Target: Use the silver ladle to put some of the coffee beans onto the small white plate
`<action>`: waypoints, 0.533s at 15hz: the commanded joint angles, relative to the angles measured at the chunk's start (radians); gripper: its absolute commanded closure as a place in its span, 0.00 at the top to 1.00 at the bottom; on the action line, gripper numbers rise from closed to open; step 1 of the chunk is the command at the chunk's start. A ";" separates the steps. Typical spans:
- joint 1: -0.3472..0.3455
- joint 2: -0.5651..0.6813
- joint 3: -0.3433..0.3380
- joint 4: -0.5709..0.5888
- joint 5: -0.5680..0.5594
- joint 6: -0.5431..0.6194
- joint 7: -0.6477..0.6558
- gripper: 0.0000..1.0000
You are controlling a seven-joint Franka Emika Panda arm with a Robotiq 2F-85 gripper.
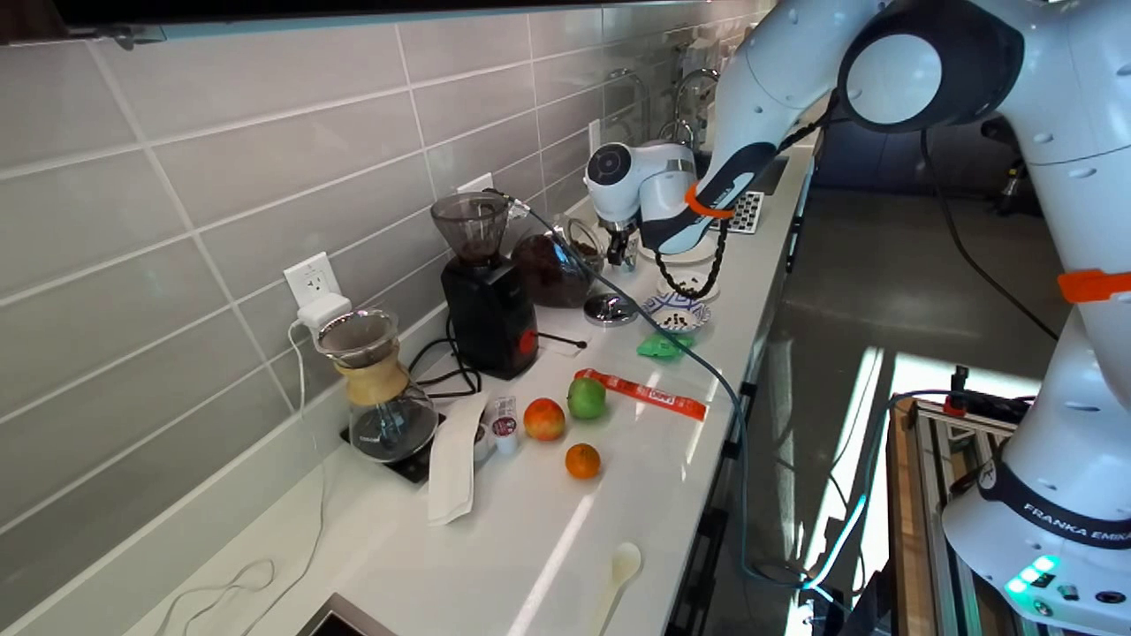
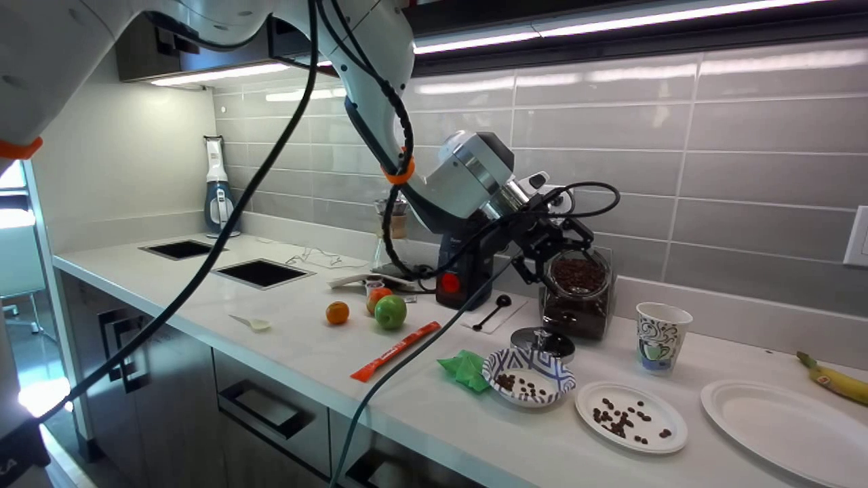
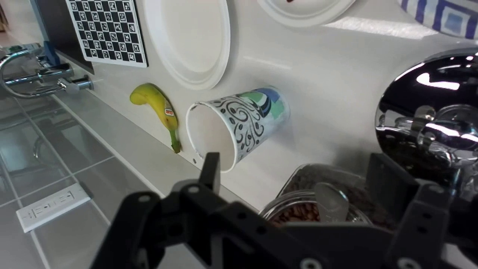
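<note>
In an exterior view, the chrome lid (image 2: 542, 343) lay below-left of the gripper (image 2: 556, 261), presumably off to bare the coffee beans (image 2: 578, 274). Gripper slanted downward, jaws spread, flanking the probable silver ladle (image 3: 330, 203), stood in the glass jar (image 2: 576, 317) beneath, likely for scooping. Lower right of the gripper, the small white plate (image 2: 668, 412) bore beans.

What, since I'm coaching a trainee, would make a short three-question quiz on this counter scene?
1. What stands between the glass jar and the banana?
2. True or false: coffee beans lie on the small white plate and in the blue-patterned bowl.
3. In the wrist view, the gripper is: A, shut; B, open; C, not visible.

Key: 1, the patterned cup; 2, true; 3, B.
</note>
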 commanded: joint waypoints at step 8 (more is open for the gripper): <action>-0.009 0.050 0.011 0.043 -0.082 -0.008 0.117 1.00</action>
